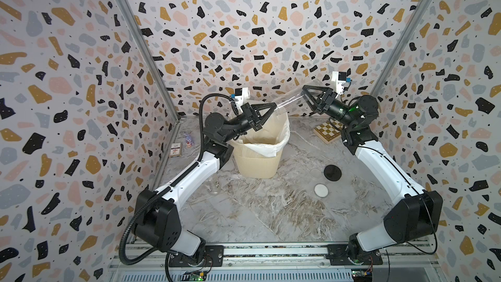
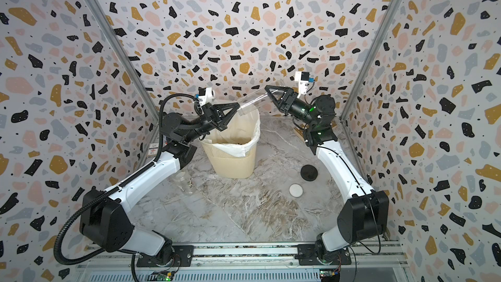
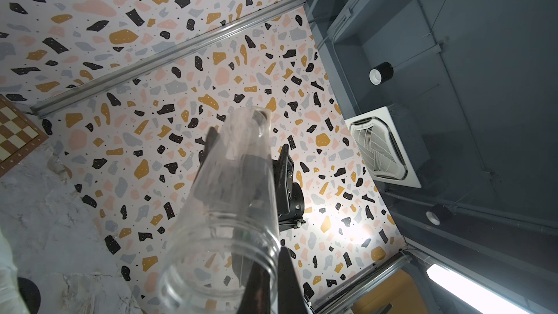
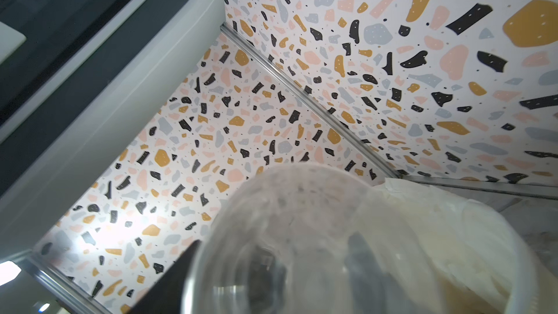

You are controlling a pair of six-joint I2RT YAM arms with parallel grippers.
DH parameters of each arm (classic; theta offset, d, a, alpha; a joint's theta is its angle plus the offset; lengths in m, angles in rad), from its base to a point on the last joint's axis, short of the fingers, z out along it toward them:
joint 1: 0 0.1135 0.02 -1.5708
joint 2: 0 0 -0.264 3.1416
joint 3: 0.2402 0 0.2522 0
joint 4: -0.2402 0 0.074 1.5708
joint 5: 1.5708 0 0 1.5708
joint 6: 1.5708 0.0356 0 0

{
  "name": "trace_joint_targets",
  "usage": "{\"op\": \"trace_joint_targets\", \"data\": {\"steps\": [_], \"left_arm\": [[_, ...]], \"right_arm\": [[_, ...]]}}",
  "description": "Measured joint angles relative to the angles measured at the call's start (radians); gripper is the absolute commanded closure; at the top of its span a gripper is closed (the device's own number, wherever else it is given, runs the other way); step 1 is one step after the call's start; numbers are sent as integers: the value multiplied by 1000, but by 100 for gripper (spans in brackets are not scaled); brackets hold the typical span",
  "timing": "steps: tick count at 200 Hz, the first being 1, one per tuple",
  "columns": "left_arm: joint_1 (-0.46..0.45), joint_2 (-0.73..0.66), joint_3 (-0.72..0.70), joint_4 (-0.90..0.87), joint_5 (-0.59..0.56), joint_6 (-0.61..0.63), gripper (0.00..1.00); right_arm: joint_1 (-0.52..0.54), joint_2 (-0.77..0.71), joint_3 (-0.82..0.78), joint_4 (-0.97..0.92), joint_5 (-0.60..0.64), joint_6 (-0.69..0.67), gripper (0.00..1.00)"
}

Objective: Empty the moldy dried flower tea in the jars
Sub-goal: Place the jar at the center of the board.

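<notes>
Left jaws: closed thin on the mouth rim of the tall jar (image 1: 290, 101); one finger looks to be inside the wall and one outside.
Right jaws: spread on either side of the jar's closed end. I see a sliver of gap on one side, so I judge they are not clamping.
Tall jar: slanted between the two sets of jaws, with its mouth low at the left jaws, above the bin (image 1: 257, 166).
Tea: I see none in the tall jar. Brownish bits (image 2: 238, 141) lie in the bin below the left jaws.
Second jar: lidless on the table (image 1: 271, 212), well back from the left jaws (image 2: 185, 183).
Handling: I expect the tall jar to be light, stiff and slick. Held by the rim alone, it could swing or slip.
Hold: I'd take it around mid-body, squeezing gently.
</notes>
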Motion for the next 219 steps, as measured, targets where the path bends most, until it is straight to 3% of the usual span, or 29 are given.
{"op": "trace_joint_targets", "data": {"steps": [23, 86, 147, 186, 219], "left_arm": [[0, 0, 0, 3, 0, 0, 100], [9, 0, 14, -33, 24, 13, 100], [32, -55, 68, -237, 72, 141, 100], [126, -127, 110, -319, 77, 180, 100], [270, -183, 182, -481, 73, 251, 100]], "right_arm": [[-3, 2, -6, -22, -2, -16, 0], [-80, -20, -82, -53, -3, -46, 0], [-269, -108, -148, -68, -29, -57, 0], [-330, -170, -162, -120, -31, -111, 0], [-328, -192, -198, -137, -36, -138, 0]]}}
